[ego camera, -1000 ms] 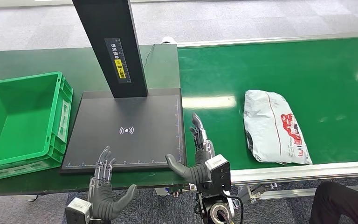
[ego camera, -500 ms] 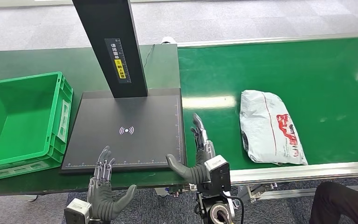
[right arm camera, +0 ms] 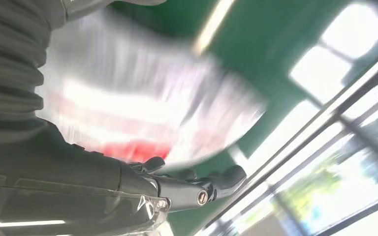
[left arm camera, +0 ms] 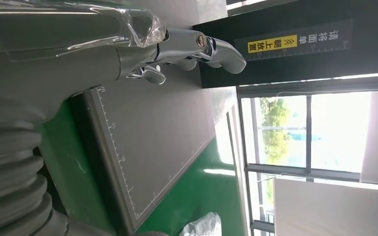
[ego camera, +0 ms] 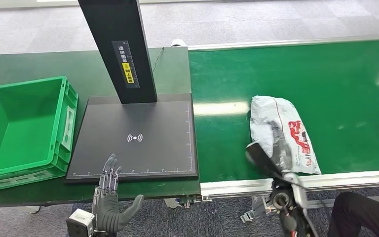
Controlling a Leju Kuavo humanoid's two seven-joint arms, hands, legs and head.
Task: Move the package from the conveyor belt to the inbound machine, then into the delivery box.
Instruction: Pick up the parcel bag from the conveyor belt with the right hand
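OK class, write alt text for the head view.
A white package lies on the green conveyor belt, the robot's right hand blurred at its near edge. Left of the belt: black inbound machine, green delivery box, open left hand.

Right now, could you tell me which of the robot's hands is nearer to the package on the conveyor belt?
The right hand. It is at the package's near corner on the conveyor belt. The left hand is far off, at the near edge of the inbound machine.
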